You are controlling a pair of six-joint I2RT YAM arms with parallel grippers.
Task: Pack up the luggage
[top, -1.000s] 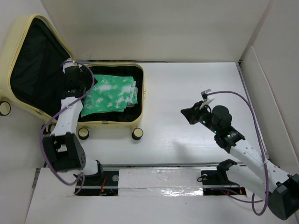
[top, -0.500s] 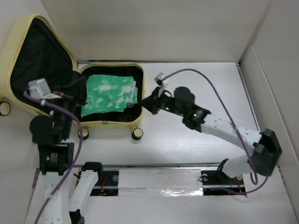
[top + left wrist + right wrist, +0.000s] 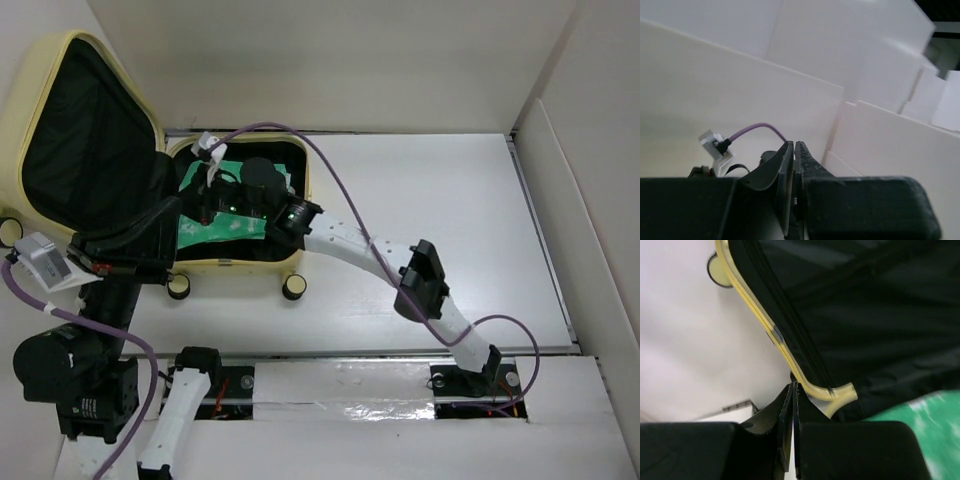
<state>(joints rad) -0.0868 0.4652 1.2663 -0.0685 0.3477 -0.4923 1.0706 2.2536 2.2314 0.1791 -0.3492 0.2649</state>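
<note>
Yellow-shelled luggage [image 3: 235,267] is sitting open at the table's far left, lid leaning back and the green cloth [image 3: 225,228] lying in the base. In the last second I'm seeing the right arm reach over to where the left one is. The left gripper [image 3: 794,150], which was open at the lid side of the luggage, is now raised well up. Its fingers are pressed together on nothing and pointing at the bare wall. The right arm, parked well off to the right a moment ago, is now reaching across the table. The right gripper [image 3: 792,387] is hovering at the lid's rim near the hinge corner, fingers closed flat with nothing between them. I'm reading this as the cloth being delivered and released, and I'm guessing the right arm will soon draw back to the right, leaving the lid open.
</note>
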